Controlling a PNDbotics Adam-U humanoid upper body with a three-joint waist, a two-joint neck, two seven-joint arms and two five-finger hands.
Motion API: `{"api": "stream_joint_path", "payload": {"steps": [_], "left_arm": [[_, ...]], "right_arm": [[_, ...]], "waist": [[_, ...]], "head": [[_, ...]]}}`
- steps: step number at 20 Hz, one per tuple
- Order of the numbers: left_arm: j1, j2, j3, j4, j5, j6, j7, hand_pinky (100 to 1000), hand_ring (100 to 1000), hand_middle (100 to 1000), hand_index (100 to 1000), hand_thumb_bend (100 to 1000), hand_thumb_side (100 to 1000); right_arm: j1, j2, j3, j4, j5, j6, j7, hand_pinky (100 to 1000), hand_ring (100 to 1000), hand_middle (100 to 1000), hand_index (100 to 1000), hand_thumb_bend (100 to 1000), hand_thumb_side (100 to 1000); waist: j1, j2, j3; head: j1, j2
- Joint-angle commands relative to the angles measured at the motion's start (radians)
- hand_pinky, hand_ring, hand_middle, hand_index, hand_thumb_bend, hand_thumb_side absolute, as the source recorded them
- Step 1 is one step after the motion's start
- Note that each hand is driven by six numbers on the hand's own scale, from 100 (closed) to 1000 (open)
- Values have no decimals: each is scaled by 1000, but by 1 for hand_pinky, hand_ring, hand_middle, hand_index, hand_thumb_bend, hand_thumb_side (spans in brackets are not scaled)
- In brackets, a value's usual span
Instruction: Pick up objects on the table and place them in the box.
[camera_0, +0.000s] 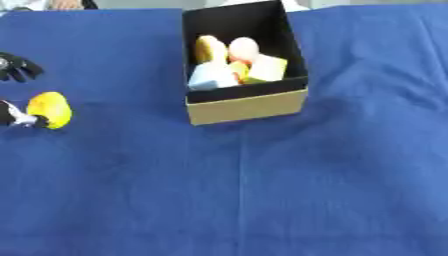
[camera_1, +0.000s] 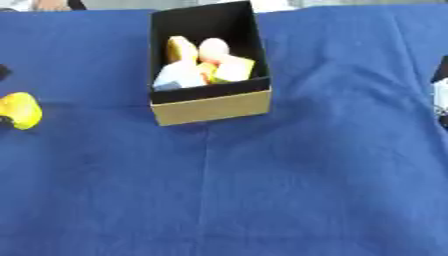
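Your left hand is mostly cut off by the left edge of the left eye view, so you only see a few black fingers up top and a bit of black and silver lower down, right against the yellow thing. It looks like the hand is open beside the yellow thing, not pinching it, but the touching spot is too blurry to be sure. The yellow thing is round and a little longer side to side than up and down, and it sits near the left edge of the blue cloth, well apart from the box. In the right eye view the left hand is almost gone, with just a dark bit at the edge next to the yellow thing. That view shows something the other does not: a dark and pale piece at the right edge that may be your right hand, but you cannot tell how its fingers are. The box stands open near the far middle of the cloth, its long side running away from you. Inside it you can see a yellow piece, a pink ball, a pale blue block and a pale yellow block, all bunched together and hard to tell apart.
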Motion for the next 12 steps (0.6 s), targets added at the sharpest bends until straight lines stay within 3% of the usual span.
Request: {"api": "stream_joint_path", "payload": {"steps": [1,12], "left_arm": [[-25,17,23,40,-51,4,17,850,813,789,885,634,269],[-53,-24,17,98,-39,-43,-20,838,789,751,866,579,259]], "right_arm": [[-2,-12,-13,-15,4,0,-7,726,746,663,756,100,197],[-5,3,-8,-15,12,7,-17,724,745,662,754,100,212]], "waist": [[-1,-14,-2],[-3,12,-7]], "head": [[10,-16],[15,-24]]}}
